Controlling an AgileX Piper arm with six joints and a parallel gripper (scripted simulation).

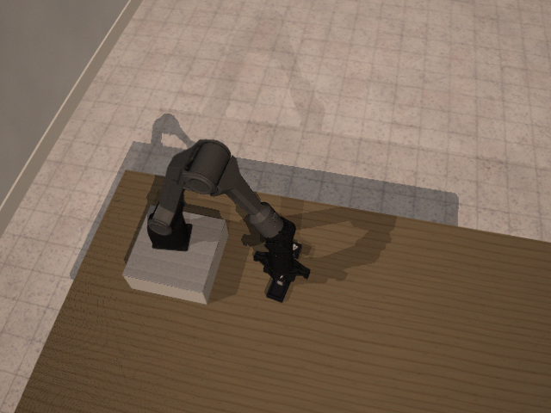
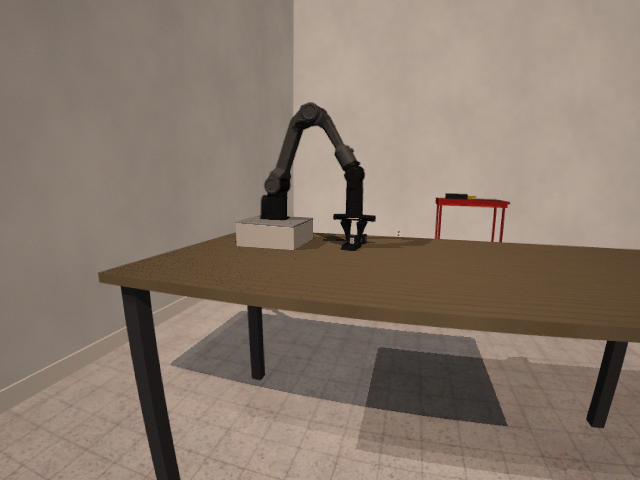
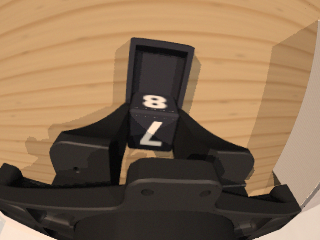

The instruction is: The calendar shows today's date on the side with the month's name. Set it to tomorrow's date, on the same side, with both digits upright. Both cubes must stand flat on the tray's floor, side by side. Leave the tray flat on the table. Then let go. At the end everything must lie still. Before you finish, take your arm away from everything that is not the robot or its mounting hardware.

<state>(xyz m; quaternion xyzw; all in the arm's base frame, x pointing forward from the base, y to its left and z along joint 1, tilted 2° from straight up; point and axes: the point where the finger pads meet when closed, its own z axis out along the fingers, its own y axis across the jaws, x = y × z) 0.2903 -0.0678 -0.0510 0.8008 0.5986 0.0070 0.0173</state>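
The gripper (image 3: 155, 135) is closed on a black cube (image 3: 155, 120), its 2 fingers pressing the cube's left and right sides. In the wrist view the cube shows an 8 on one face and a 7 on the face nearer the camera. It sits at the near end of the dark tray (image 3: 160, 67), whose far part is bare floor; the 2nd cube lies outside the tray, on the table just behind the gripper. The month's name is not legible.

Judging from this, the task is at an early or middle stage: one cube is gripped and likely about to be lifted and turned, while the date is not yet set, both cubes are not shown side by side, and the release remains.

Around it, the arm's pale base block (image 1: 176, 261) stands near the tray on the wooden table (image 1: 355, 333). A red side table (image 2: 471, 211) stands well apart and blocks nothing
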